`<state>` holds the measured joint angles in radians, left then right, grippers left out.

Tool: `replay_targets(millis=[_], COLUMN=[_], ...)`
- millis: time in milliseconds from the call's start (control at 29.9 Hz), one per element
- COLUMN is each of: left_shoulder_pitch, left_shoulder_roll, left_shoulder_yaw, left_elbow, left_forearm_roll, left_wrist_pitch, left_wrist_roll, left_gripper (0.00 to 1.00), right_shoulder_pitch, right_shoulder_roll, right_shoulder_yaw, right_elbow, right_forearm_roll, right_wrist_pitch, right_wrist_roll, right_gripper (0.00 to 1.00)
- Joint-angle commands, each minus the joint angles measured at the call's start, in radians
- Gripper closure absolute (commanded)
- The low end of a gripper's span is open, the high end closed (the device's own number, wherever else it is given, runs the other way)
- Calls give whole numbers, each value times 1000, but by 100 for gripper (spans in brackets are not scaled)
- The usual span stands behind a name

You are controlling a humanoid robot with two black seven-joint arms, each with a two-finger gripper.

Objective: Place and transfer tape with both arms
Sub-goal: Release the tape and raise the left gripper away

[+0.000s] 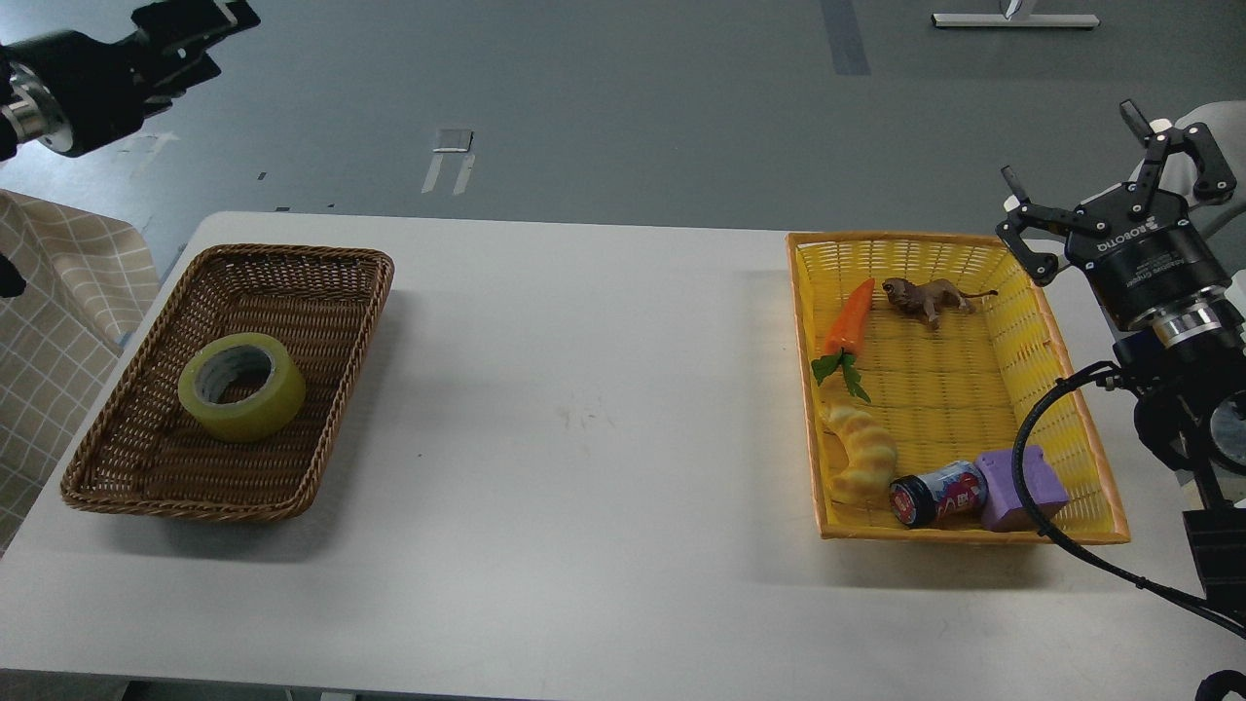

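Note:
The tape (241, 387), a thick yellow roll with a grey-white core, lies flat with its hole up in the brown wicker basket (292, 255) at the table's left. My left gripper (226, 37) is raised high above the table at the top left, far from the tape; its fingers look parted and it holds nothing. My right gripper (1068, 142) is open and empty, held up beside the far right corner of the yellow basket (973, 534).
The yellow basket holds a toy carrot (849, 316), a toy lion (925, 295), a yellow twisted bread toy (861, 453), a small can (939, 492) and a purple block (1022, 487). A checked cloth (58, 321) hangs left of the white table (584, 409).

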<state>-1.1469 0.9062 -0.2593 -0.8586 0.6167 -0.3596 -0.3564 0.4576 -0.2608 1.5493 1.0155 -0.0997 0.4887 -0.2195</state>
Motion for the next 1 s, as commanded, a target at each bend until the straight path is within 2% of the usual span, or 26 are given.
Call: replay_targets(millis=[0, 234, 435, 568, 969], left_shoulder_pitch=[-4, 45, 137, 194, 318], left_shoulder_roll=[-65, -217, -366, -452, -521], left_shoulder_yaw=[-44, -169, -322, -408, -501], left_elbow=[0, -4, -8, -16, -16], left_forearm_roll=[-243, -345, -345, -345, -347], left_wrist_pitch=[-34, -59, -129, -129, -129], left_wrist_roll=[-3, -4, -1, 1, 2], left_gripper=[2, 2, 2, 2, 2], right_shoulder_pitch=[42, 205, 361, 418, 400], right_shoulder_roll=[0, 0, 14, 73, 159], right_shoulder_yaw=[-8, -123, -264, -317, -325], right_elbow=[-1, -103, -225, -304, -324], right_forearm_roll=[-3, -32, -31, -31, -32], right_wrist_pitch=[0, 0, 0, 0, 0], right_wrist_roll=[-3, -6, -6, -4, -3], right_gripper=[0, 0, 0, 0, 0])
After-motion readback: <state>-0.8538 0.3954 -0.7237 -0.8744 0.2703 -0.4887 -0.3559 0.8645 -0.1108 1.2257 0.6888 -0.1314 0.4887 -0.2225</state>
